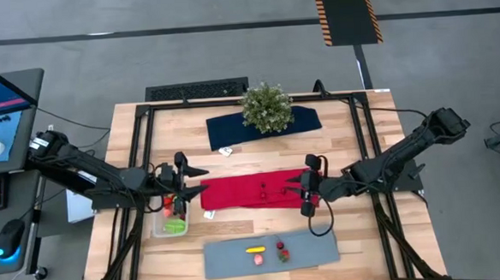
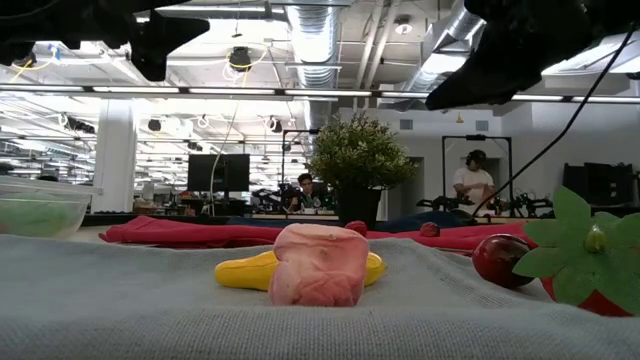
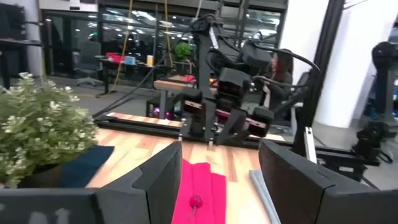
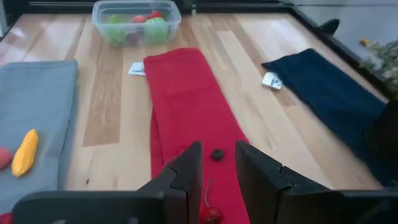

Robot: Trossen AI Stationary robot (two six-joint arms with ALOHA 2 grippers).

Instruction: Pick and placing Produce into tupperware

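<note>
The right gripper (image 4: 217, 163) hovers with jaws parted over a dark berry (image 4: 217, 154) on the red cloth (image 4: 186, 99). The berry is tiny and probably slips sideways if the jaws close off-centre. The left gripper (image 1: 181, 193), jaws parted and empty, waits by the tupperware (image 1: 170, 223).

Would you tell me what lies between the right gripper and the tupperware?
The red cloth, then bare wood with a small white tag, separates the right gripper from the tupperware, per the right wrist view.

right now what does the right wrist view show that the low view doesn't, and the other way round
Only the right wrist view: the clear plastic tupperware's red contents, a small dark berry on the cloth just ahead of the right tool, and a dark blue cloth. Only the low view: a pink toy piece and people beyond the table. Both: the long red cloth, grey mat and yellow toy vegetable.
</note>
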